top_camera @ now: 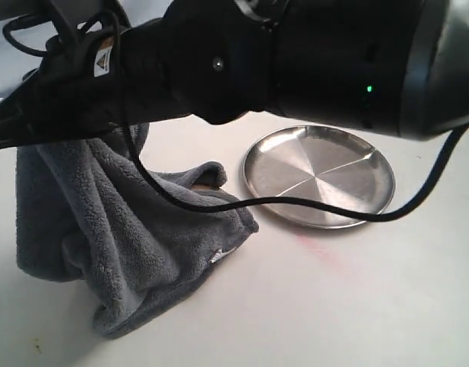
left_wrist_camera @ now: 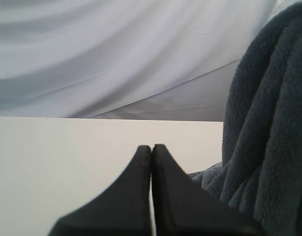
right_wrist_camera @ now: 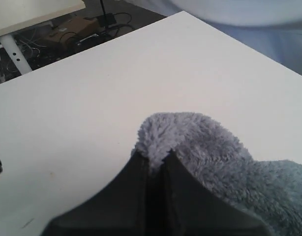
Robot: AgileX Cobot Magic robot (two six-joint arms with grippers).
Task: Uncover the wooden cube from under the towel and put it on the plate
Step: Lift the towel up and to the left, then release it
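The dark grey towel is pulled up at its far left side and hangs in folds down to the table. My right gripper is shut on a fluffy edge of the towel. My left gripper is shut with nothing in it, close beside the hanging towel. A small tan patch of the wooden cube peeks out under a fold near the plate; the rest is hidden. The silver plate lies bare to the right of the towel. In the exterior view my left gripper's fingers are out of frame.
A thick black arm fills the top of the exterior view, and its cable loops over the towel and the plate. A faint pink smear marks the white table. Cables and boxes lie beyond the table edge.
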